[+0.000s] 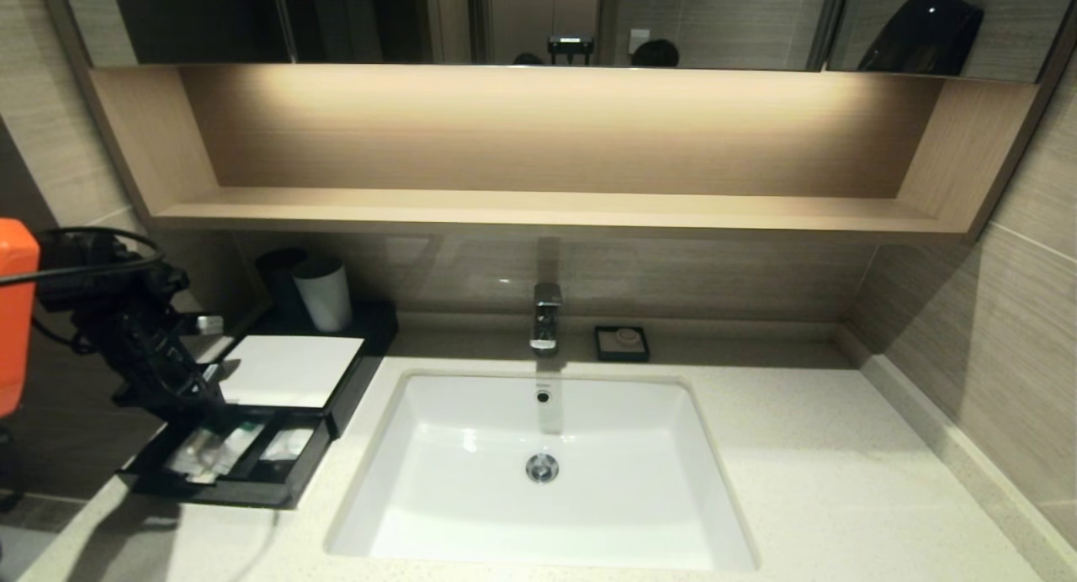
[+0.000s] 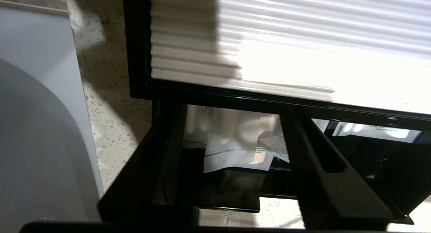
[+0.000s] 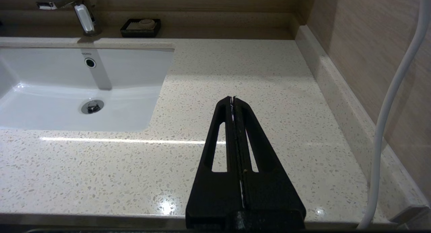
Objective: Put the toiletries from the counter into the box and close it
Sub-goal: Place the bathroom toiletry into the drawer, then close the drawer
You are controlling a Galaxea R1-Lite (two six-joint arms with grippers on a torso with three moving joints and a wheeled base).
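Packets [image 2: 235,142], light, slippery and limp, lie in the drawer [image 1: 227,460] under my left hand [image 1: 189,388], whose opening I cannot tell.

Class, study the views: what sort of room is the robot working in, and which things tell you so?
Most likely a hotel bathroom vanity: an inset white basin with a chrome tap, a small soap dish, and a black box holding wrapped toiletries.

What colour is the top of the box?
White, on a black box; the head view shows it best.
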